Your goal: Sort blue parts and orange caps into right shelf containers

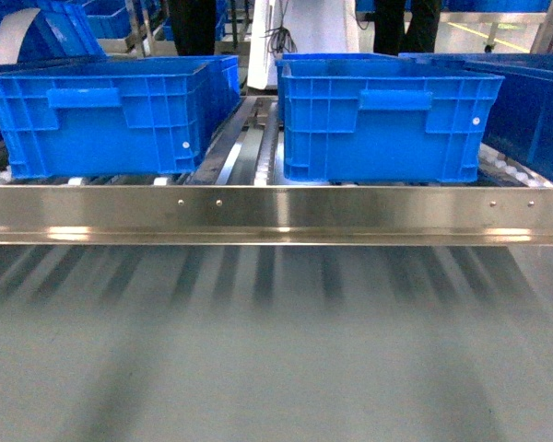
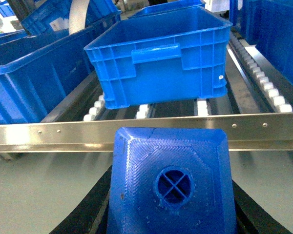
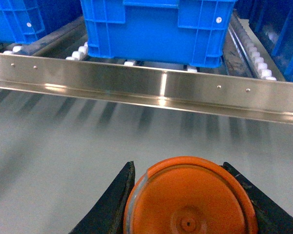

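- The left gripper (image 2: pixel 168 214) clamps a blue part (image 2: pixel 170 183), layered ridges and a round crossed hole on its face, at the frame's bottom.
- The right gripper (image 3: pixel 185 204) grips a smooth orange cap (image 3: pixel 190 197), bottom centre.
- Two ribbed blue containers (image 1: pixel 106 115) (image 1: pixel 382 120) sit on the steel shelf (image 1: pixel 276 214) with its white rollers; their insides are hidden.

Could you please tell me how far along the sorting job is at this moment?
Nothing visibly delivered: the wrist views do not show the crate interiors. In hand: the left gripper holds a blue part, and the right gripper holds an orange cap. Both are short of the shelf's front rail. Left: carrying each over the rail and dropping it into the left crate or right crate.
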